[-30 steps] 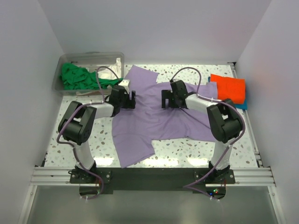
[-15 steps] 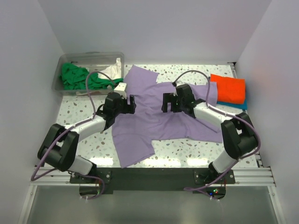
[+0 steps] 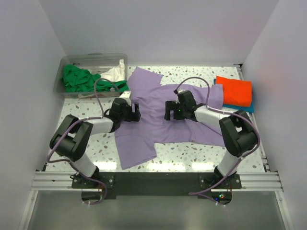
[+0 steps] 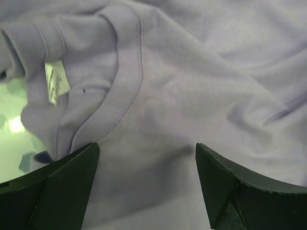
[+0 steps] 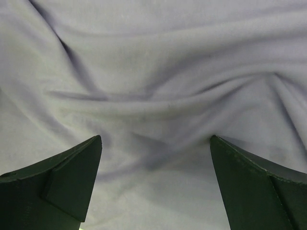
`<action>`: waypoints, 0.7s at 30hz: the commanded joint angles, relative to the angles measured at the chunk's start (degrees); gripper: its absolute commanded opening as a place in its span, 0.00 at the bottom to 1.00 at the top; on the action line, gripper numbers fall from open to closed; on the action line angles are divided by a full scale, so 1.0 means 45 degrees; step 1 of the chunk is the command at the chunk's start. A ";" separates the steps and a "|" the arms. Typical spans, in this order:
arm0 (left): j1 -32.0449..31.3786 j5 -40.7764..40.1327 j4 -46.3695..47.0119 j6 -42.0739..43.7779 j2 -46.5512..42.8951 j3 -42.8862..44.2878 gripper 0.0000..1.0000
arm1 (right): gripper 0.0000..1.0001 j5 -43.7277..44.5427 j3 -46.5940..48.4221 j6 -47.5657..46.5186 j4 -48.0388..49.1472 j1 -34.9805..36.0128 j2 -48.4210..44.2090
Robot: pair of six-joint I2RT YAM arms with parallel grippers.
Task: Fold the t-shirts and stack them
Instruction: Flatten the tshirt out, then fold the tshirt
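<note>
Both left hand (image 3: 136, 111) and right hand (image 3: 168, 110) agape above lavender t-shirt (image 3: 153, 125), long axis left-right, collar (image 4: 128, 76) leftward.

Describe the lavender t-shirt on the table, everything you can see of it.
The lavender t-shirt is soft, plain knit cloth, lying spread out but rumpled and unfolded on the speckled table, between the arms. Its ribbed collar, with a stitched seam and a white label, shows in the left wrist view. Wrinkles run across the body. The left gripper and right gripper, both open, are poised low over it, gripping nothing.
</note>
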 commanded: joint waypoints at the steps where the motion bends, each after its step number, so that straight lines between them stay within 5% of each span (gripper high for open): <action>1: 0.0869 0.1115 0.0638 -0.0402 0.1201 0.0632 0.87 | 0.98 0.0017 0.0846 -0.0065 0.0348 0.0035 0.0667; 14: 0.1224 0.1744 0.0404 0.0515 0.2593 0.2898 0.87 | 0.98 0.0017 0.3190 -0.0124 -0.0491 0.0035 0.2367; 21: 0.0874 0.0676 -0.0121 0.0770 -0.0367 0.1885 0.87 | 0.98 -0.0139 0.3973 -0.0651 -0.1077 0.0035 0.1962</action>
